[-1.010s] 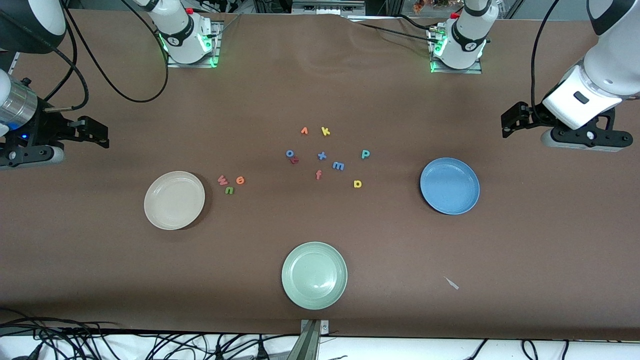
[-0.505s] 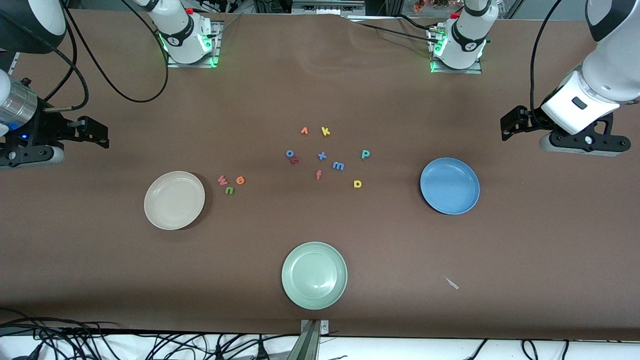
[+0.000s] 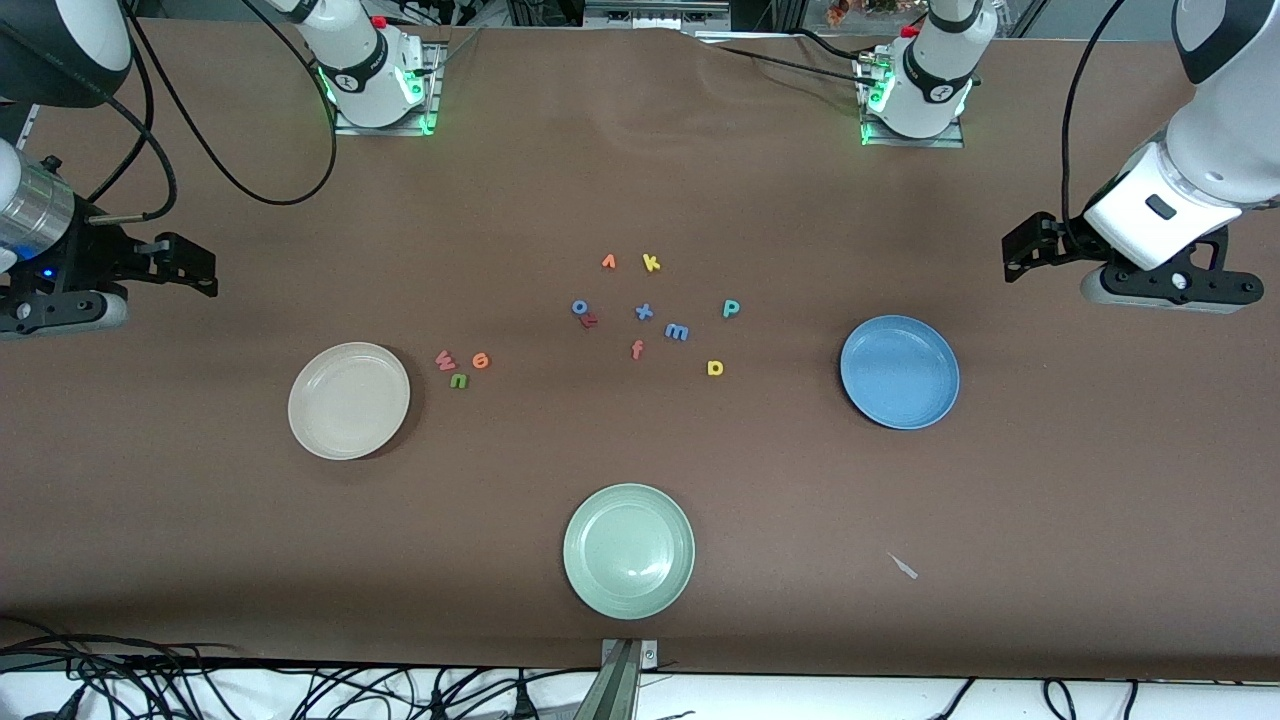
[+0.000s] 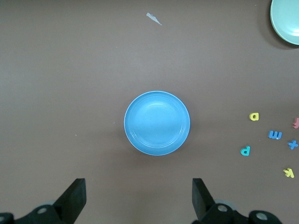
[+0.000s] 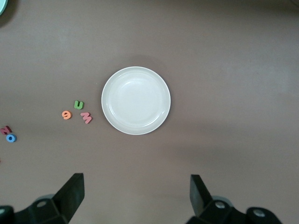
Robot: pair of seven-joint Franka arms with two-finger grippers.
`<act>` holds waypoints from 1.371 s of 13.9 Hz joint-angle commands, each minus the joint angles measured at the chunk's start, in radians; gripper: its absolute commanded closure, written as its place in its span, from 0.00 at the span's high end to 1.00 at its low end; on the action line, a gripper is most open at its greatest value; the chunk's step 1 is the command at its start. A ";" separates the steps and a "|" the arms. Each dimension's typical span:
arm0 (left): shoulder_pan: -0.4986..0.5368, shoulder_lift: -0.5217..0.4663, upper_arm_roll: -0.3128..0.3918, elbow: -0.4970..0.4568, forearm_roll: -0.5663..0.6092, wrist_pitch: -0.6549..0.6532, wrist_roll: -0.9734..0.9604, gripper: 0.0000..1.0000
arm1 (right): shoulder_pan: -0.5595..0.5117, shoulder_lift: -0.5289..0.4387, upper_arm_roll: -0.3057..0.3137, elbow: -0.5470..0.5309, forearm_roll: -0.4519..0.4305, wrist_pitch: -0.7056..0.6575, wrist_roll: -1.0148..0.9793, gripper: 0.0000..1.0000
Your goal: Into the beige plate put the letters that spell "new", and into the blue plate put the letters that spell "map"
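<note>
While both arms wait high at the table's ends, nothing is sorted yet: left gripper over bare table near the blue plate, jaws wide apart and empty; right gripper over bare table near the beige plate, likewise spread with nothing held

Plates, 3 — beige, blue, pale green plate nearest the front camera, all empty

Letters, 12:
- "new", 3 — salmon w, orange e, green n, clustered just beside the beige plate
- "map", 3 — blue m, teal p, yellow a, toward the blue plate
- decoys, 6 — yellow k, blue x, orange-red f, orange v, blue o touching a red letter

Risks, judged: w, e and n lie so close that spread fingers may nudge or pinch two at once; m sits near x and f — same-colour confusion likely
</note>
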 commanded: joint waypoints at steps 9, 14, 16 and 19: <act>0.002 0.012 -0.002 0.029 0.025 -0.016 0.019 1.00 | 0.002 0.008 0.001 0.026 -0.011 -0.009 0.007 1.00; -0.012 0.012 -0.005 0.029 0.026 -0.014 0.017 1.00 | 0.002 0.008 0.001 0.026 -0.011 -0.008 0.005 1.00; -0.006 0.014 -0.005 0.029 0.026 -0.013 0.017 1.00 | 0.001 0.008 0.001 0.026 -0.011 -0.008 0.007 1.00; 0.000 0.017 -0.004 0.029 0.026 -0.011 0.017 1.00 | -0.001 0.008 -0.001 0.027 -0.011 -0.008 0.007 1.00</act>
